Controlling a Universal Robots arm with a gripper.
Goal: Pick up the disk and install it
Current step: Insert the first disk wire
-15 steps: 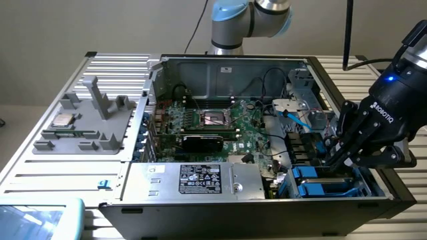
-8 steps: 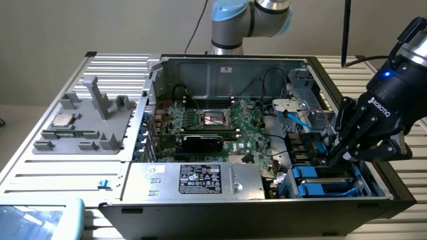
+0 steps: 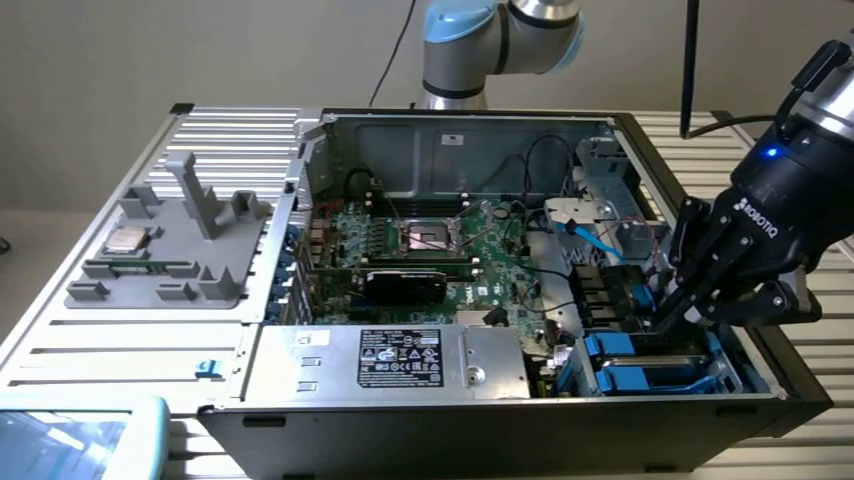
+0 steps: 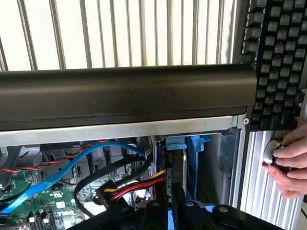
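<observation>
Gripper positioned in the drive bay of the open computer case

In the exterior view, the gripper (image 3: 674,310) is seen lowered into the drive bay at the exterior view's right of the open computer case (image 3: 454,130), directly above the blue bracket (image 3: 641,362) seated in that bay. The fingers are nearly together. The disk cannot be clearly made out; only blue plastic is seen beneath the gripper, and a blue part (image 4: 192,158) is seen upright beside the fingers in the wrist view. The motherboard (image 3: 427,245) is exposed at the case centre, with the silver power supply (image 3: 387,360) in front. A person's hand (image 4: 290,167) rests on a round knob (image 4: 272,152) outside the case wall.
</observation>
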